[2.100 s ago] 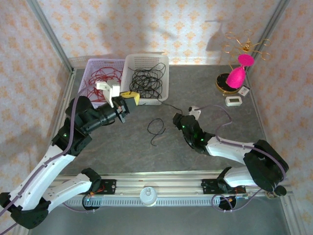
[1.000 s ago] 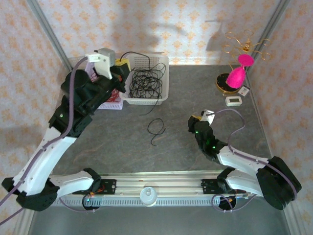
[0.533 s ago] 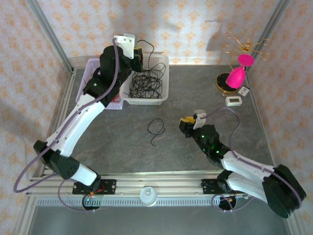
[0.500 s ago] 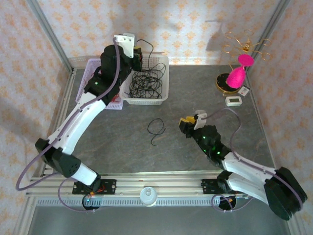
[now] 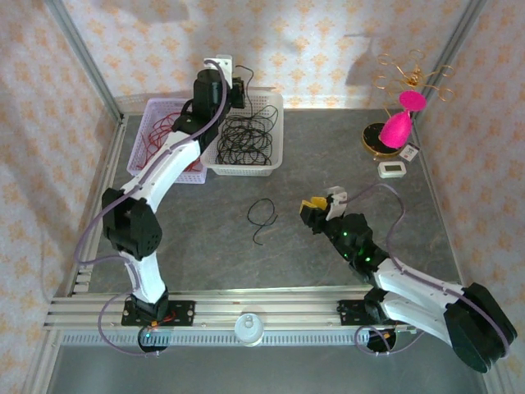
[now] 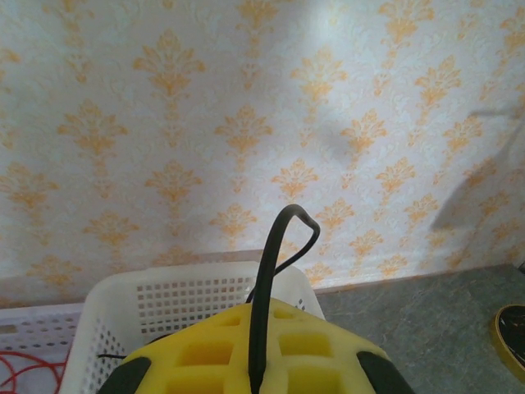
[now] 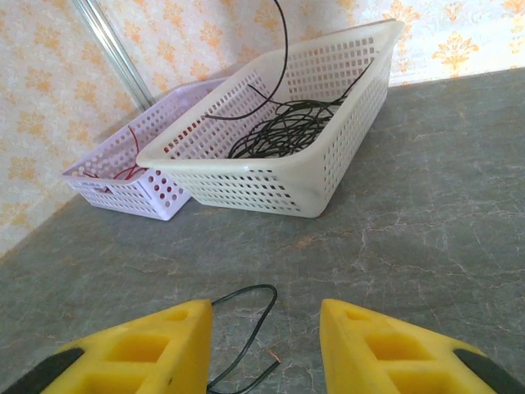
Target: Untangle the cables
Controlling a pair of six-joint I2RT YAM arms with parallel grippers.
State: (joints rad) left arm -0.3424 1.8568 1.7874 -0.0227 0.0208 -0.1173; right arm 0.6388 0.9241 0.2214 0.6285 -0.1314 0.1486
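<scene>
Right wrist view: my right gripper (image 7: 264, 318) sits low over the table (image 7: 426, 238), yellow fingers (image 7: 148, 345) spread, nothing held; a loose strand (image 7: 250, 293) of black wire curls on the table just ahead of the gap, close by one finger, contact I can't tell; beyond it the white basket (image 7: 328, 176) holds the black cable (image 7: 283, 131) in a loose coil; the lilac basket (image 7: 156, 197) just beside it holds the red cable (image 7: 123, 168). Top external: right arm (image 5: 402, 275) lies low, stretched forward from its base, wrist near mid-table; left arm (image 5: 164, 168) stands tall, reaching nearly straight to the back, left gripper (image 5: 235, 89) high above the white basket's far rim. Left wrist: its pads (image 6: 205, 353) pressed together on one black cable strand that arches up out of them, wall (image 6: 164, 123) behind. I read the step as lowering that strand into the white basket and letting it go; to do it well I'd lower slow and straight, watch that the strand falls inside and the basket doesn't lift or slide; the right could pin the basket rim, or take the loose strand by closing low with a finger each side.
</scene>
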